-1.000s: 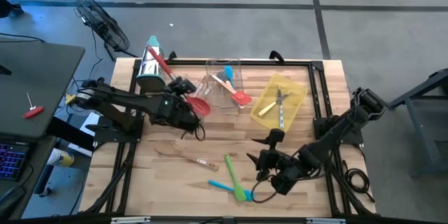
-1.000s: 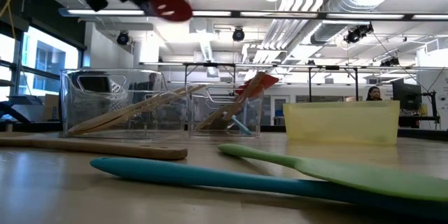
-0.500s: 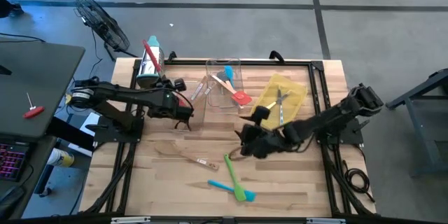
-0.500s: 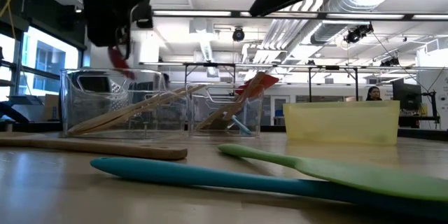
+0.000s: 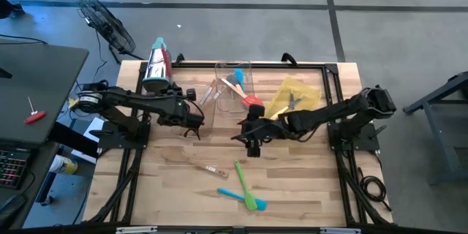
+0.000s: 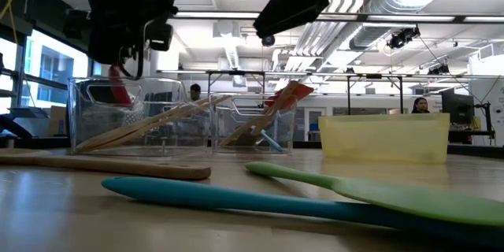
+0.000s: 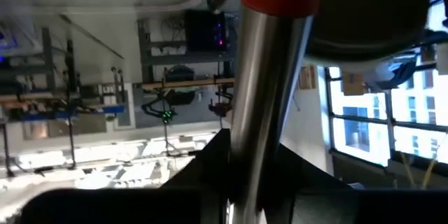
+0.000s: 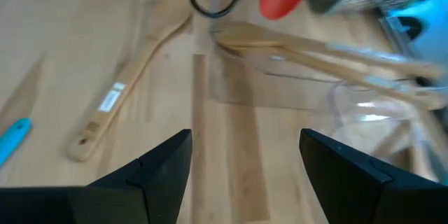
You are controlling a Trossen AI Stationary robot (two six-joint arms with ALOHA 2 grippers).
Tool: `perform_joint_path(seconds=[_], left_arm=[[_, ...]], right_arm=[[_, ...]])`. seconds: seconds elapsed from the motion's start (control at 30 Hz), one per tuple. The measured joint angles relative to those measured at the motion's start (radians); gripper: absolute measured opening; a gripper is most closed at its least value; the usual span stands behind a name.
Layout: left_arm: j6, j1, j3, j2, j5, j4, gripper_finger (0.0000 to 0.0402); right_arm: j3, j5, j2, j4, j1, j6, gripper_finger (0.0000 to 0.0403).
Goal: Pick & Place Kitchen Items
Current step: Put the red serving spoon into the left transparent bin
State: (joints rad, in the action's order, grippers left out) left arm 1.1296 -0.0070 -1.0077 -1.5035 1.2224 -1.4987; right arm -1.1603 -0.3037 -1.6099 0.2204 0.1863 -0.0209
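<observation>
Left gripper (image 5: 194,117) clamps a steel-shafted red spatula (image 6: 120,90); right gripper (image 8: 241,155) gapes wide above bare wood.

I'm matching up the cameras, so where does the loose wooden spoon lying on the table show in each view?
High view: the wooden spoon lies on bare tabletop, left of centre.
Low view: flat along the left foreground.
Left wrist view: not in it.
Right wrist view: slanted on the wood, beyond the fingers.
Shared landmark: the teal spatula near it.
</observation>
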Motion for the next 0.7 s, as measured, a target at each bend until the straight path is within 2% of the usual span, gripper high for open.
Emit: perform_joint_path(seconds=[0.23, 0.53, 0.7], left_arm=[[0.007, -0.004, -0.028, -0.08, 0.007, 0.019, 0.0042], [-0.008, -0.09, -0.239, -0.086, 0.007, 0.005, 0.0042], [0.015, -0.126, -0.268, -0.086, -0.04, 0.014, 0.0042]], right_arm=[[0.048, 0.078, -0.016, -0.031, -0.017, 0.037, 0.0257], [0.082, 0.099, -0.016, -0.06, -0.051, 0.095, 0.0257], [0.082, 0.135, -0.012, -0.06, -0.073, 0.114, 0.0257]])
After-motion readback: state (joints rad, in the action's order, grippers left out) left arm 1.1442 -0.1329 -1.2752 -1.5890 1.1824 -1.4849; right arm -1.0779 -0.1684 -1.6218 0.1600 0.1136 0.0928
